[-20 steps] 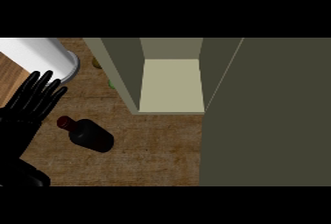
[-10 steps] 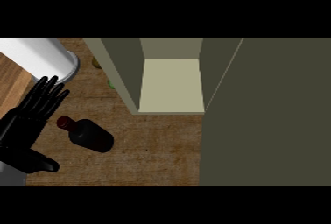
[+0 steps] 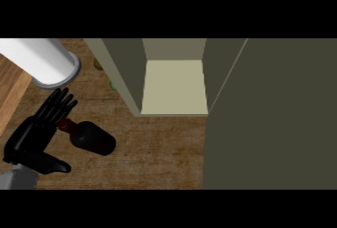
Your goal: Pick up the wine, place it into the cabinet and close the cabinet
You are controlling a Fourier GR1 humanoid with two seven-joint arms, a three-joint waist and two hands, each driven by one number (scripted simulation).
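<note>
Brown wood-grain table [image 3: 158,151] fills the lower middle of the head view, with a lighter wooden strip along its left edge. At the table's left side the left hand [image 3: 36,138] comes in from the lower left, its black fingers [image 3: 58,104] straight and slightly spread, pointing toward the far edge, thumb [image 3: 56,165] sticking out to the right. It holds nothing.

Just beside the hand, on its right, stands the wine bottle [image 3: 91,137]. It stands upright on the table, dark and nearly black, with a reddish-brown neck end [image 3: 64,124] that touches or sits right against the fingers; the rounded body is beneath the neck.

Beyond the fingertips, at the far left corner, stands a white cylinder [image 3: 39,60] on a grey ring base.

Further right, well apart from the bottle, stands the cabinet [image 3: 174,93], open, its pale inner floor bare and olive walls rising on both sides. Its wide olive door [image 3: 276,116] covers the table's right side. Something small and green [image 3: 113,86] peeps out at the cabinet's left wall; too hidden to tell what.
</note>
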